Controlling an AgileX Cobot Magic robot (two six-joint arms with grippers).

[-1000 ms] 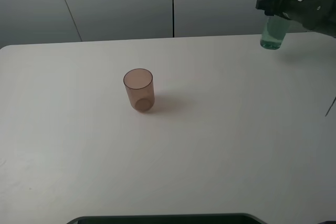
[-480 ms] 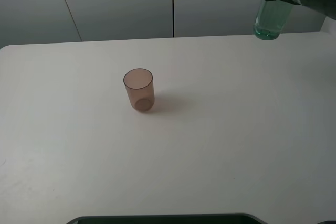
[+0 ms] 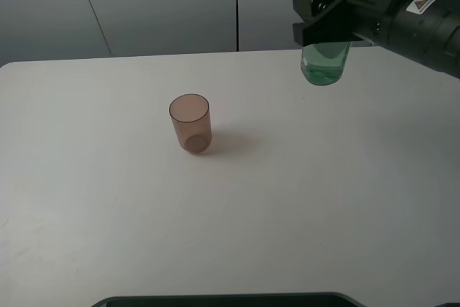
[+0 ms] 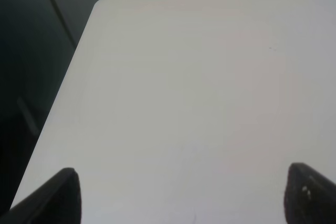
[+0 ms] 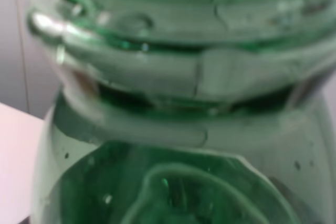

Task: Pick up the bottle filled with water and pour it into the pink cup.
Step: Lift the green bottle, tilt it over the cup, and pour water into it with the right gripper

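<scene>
The pink cup (image 3: 190, 123) stands upright on the white table (image 3: 323, 199), left of centre. My right gripper (image 3: 325, 21) is shut on the green-tinted bottle (image 3: 323, 62) and holds it upright in the air above the table's far right part, well to the right of the cup. Water shows in the bottle's lower end. In the right wrist view the bottle's ringed neck (image 5: 173, 103) fills the picture. My left gripper (image 4: 181, 195) is open and empty over bare table near the table's corner; it does not show in the exterior view.
Grey wall panels (image 3: 158, 5) stand behind the table's far edge. A dark flat object (image 3: 223, 300) lies at the table's near edge. The table's edge and rounded corner (image 4: 100, 3) show in the left wrist view, with a dark drop beside them.
My right gripper has carried the bottle up off the table's far right edge and leftward, closer to the cup. The cup has not moved.
</scene>
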